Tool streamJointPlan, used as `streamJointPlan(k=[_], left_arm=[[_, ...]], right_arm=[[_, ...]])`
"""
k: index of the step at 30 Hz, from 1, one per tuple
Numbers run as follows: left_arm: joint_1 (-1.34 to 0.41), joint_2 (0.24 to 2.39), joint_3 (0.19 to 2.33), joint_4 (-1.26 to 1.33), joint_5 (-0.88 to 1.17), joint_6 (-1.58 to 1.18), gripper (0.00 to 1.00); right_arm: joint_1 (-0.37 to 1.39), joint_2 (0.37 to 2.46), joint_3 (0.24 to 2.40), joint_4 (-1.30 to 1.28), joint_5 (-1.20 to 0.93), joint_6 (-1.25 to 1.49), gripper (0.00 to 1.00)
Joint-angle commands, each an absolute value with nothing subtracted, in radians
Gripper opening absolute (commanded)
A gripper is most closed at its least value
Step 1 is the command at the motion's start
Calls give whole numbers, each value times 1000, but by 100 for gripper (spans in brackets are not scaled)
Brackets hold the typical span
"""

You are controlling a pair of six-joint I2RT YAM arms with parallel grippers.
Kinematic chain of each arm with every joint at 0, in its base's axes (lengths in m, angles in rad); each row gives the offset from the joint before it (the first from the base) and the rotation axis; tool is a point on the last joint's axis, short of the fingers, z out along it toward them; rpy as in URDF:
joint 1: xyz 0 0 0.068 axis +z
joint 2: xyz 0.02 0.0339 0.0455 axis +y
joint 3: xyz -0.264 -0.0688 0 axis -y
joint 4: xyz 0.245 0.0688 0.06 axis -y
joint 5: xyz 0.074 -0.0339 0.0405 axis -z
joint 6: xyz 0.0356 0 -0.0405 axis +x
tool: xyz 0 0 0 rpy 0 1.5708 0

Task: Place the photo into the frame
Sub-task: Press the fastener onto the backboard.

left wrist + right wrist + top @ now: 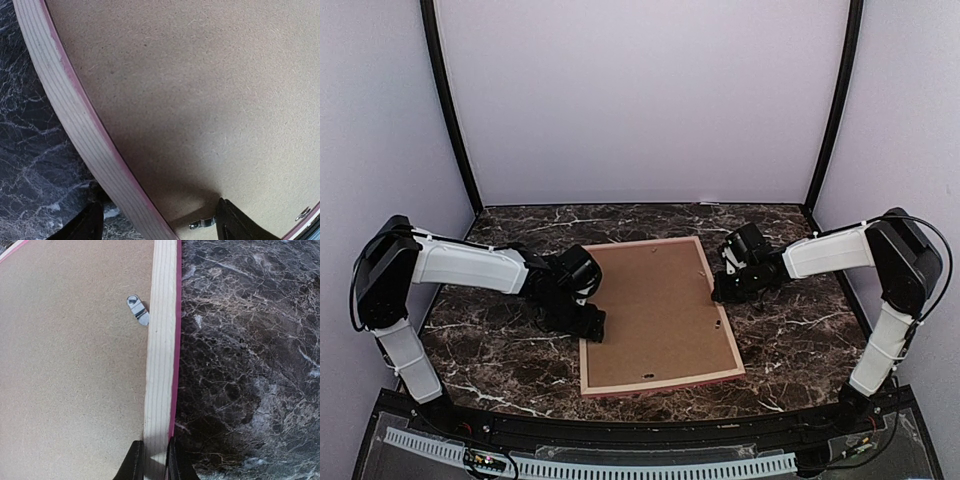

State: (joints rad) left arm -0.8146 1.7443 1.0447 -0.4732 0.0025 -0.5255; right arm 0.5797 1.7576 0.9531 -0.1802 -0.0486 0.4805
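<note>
Frame (160, 365) lay face-down on bench (790, 330), backing board (655, 310) up; right claw (154, 447) pinched its 3 o'clock rail, apparently steadying it, left claw (160, 210) spread wide astride the 9 o'clock rail.

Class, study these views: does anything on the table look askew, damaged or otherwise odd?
The frame lies back-up and slightly skewed to the table edges, with its brown backing board showing. Nothing looks damaged or spilled.
</note>
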Motion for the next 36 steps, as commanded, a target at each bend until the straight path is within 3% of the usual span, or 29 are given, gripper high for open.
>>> streamJointPlan(k=[1,17,27,36], left_arm=[[-820,1740,1025,-528,-4,-526,78],[-839,1702,964,-575,59,-514,65],[-839,1706,944,-577,68,-509,48],[-838,1694,938,-591,69,-504,40]], right_arm=[[591,1780,923,-206,-90,477,14],[591,1785,917,-198,-98,477,13],[592,1781,912,-198,-100,477,14],[592,1774,908,-199,-98,479,13]])
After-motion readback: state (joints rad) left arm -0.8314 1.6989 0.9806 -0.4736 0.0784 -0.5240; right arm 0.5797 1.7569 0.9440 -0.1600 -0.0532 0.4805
